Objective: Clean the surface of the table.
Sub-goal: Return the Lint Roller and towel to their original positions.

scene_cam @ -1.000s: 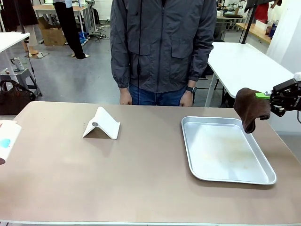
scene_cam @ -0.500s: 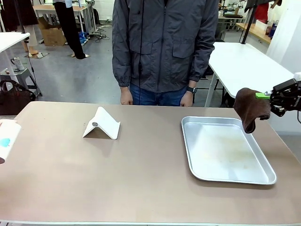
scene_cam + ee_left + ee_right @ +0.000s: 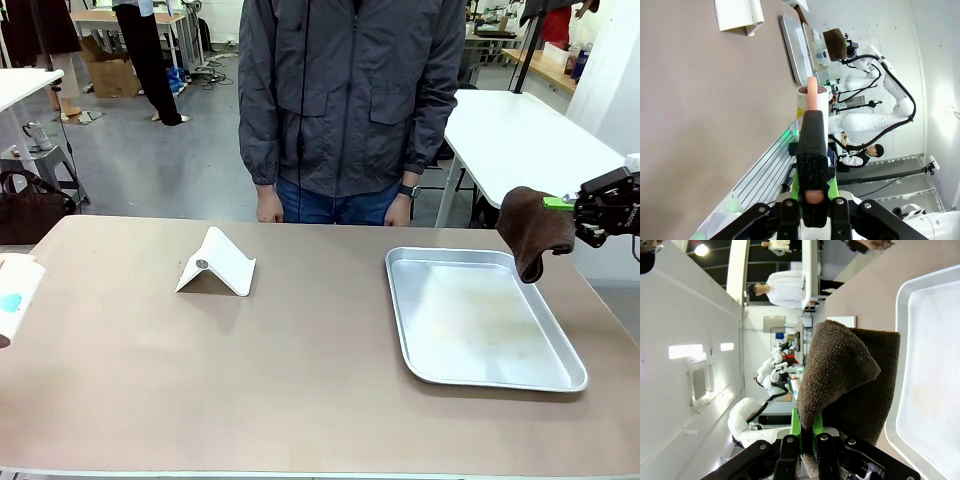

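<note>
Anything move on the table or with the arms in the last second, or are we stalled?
Nothing visibly changed. The right gripper still holds the brown cloth up beside the metal tray, off the table. The white folded stand sits where it was, and the person stays at the far edge.

folded card [image 3: 217, 262] left on table [image 3: 300, 380]; tray [image 3: 480, 320] right; person [image 3: 350, 100] behind

One table [image 3: 300, 390], one tray [image 3: 480, 380], one cloth [image 3: 533, 228], one folded card [image 3: 218, 262].
</note>
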